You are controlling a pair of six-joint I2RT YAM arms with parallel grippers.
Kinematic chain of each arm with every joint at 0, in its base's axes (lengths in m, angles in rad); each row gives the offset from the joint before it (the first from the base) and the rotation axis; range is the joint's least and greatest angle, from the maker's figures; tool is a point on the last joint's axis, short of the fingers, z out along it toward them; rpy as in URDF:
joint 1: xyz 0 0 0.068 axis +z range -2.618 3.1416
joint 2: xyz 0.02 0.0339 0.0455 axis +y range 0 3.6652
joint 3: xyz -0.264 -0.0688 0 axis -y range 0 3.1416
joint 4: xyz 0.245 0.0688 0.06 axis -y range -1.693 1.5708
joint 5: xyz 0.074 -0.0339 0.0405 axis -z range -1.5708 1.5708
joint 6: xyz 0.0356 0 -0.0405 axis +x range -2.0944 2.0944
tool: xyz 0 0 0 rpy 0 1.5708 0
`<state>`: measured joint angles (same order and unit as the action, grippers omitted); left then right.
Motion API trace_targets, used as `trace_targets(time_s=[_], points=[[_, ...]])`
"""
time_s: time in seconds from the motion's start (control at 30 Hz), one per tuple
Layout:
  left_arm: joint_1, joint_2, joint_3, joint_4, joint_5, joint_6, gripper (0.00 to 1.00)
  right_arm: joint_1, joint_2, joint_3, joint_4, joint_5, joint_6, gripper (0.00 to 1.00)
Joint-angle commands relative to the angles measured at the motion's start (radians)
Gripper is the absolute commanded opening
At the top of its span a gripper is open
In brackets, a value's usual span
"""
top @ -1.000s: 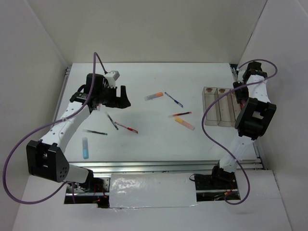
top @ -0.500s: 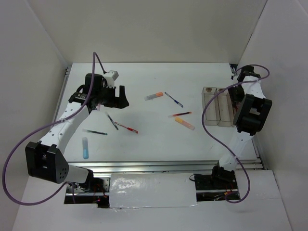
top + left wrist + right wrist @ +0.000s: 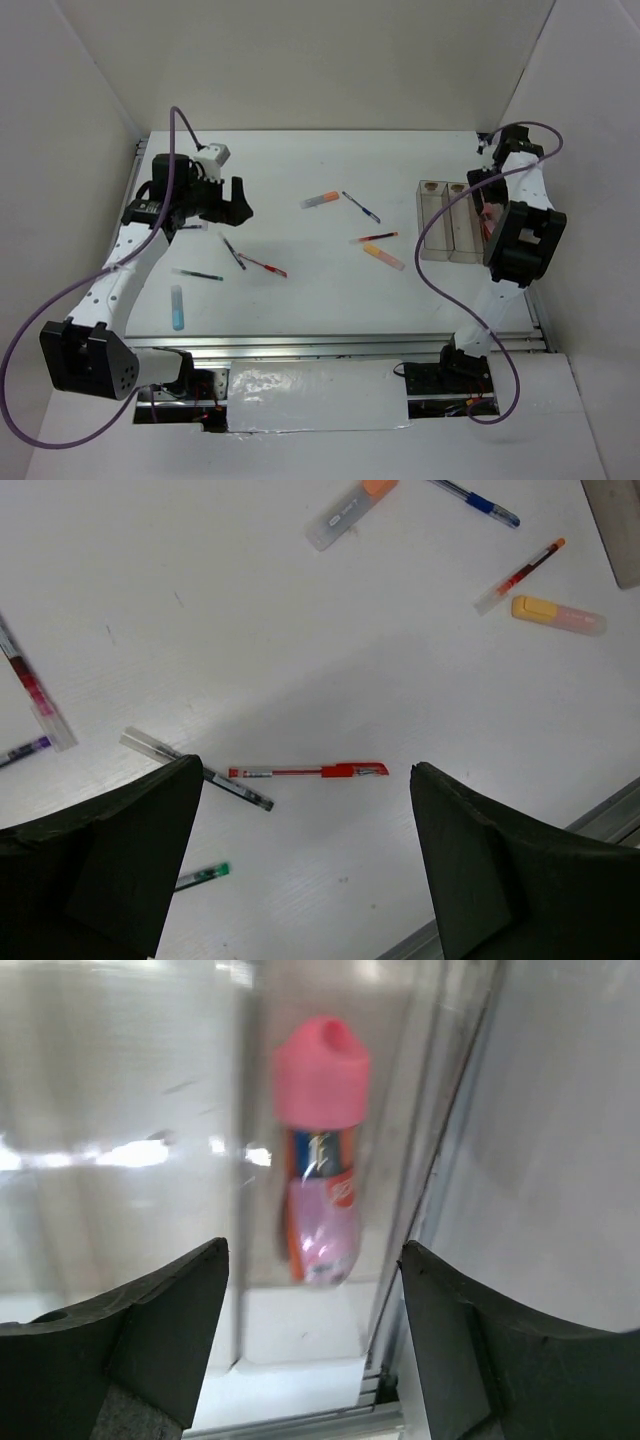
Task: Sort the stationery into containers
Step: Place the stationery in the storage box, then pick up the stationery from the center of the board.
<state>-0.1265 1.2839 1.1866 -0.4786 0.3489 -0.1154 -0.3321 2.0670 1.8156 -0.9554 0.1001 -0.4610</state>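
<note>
Left gripper (image 3: 237,203) hangs above the table (image 3: 300,310) toward the far-left corner, fingers wide apart, nothing between them. In its wrist view a red pen (image 3: 305,771) lies in full sight between the fingers. A dark pen (image 3: 240,792) passes behind the tip of the left finger (image 3: 110,860), partly hidden. A green-tipped pen (image 3: 205,875) pokes out from the same finger, the rest covered. At that view's left border a clear pen with red ink (image 3: 33,692) is cut off at the top. A purple-tipped end (image 3: 25,750) is too cropped to name.

Mid-table, lying loose and apart: orange marker (image 3: 320,200), blue pen (image 3: 361,207), second red pen (image 3: 375,237), yellow-pink marker (image 3: 384,257). Light-blue marker (image 3: 177,307) lies toward the near-left corner.

Containers (image 3: 437,222) stand by the right edge, toward the far-right corner — two bins show from above, the third is covered by the right arm. Right gripper (image 3: 312,1250) is over them, fingers spread, gripping nothing. Below it a pink-capped tube (image 3: 320,1080) lies inside a bin — blurred, label unreadable. Which bin it is, cannot tell.
</note>
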Motion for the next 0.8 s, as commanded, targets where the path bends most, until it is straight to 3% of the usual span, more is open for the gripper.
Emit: trace_targets(time_s=[0.0, 0.13, 0.33, 0.53, 0.77], points=[[-0.002, -0.031, -0.005, 0.059, 0.081, 0.149, 0.96, 0.070, -0.195, 0.044, -0.075, -0.146, 0.033, 0.76], [-0.090, 0.043, 0.033, 0.098, 0.056, 0.278, 0.91, 0.120, -0.368, -0.033, -0.082, -0.356, 0.105, 0.77], [-0.163, 0.392, 0.255, 0.090, 0.056, 0.347, 0.83, 0.191, -0.557, -0.196, -0.016, -0.516, 0.220, 0.77], [-0.225, 0.699, 0.537, 0.072, 0.072, 0.353, 0.81, 0.209, -0.663, -0.309, 0.001, -0.625, 0.272, 0.77], [-0.269, 0.951, 0.702, 0.098, -0.001, 0.319, 0.81, 0.219, -0.755, -0.401, 0.033, -0.652, 0.301, 0.77]])
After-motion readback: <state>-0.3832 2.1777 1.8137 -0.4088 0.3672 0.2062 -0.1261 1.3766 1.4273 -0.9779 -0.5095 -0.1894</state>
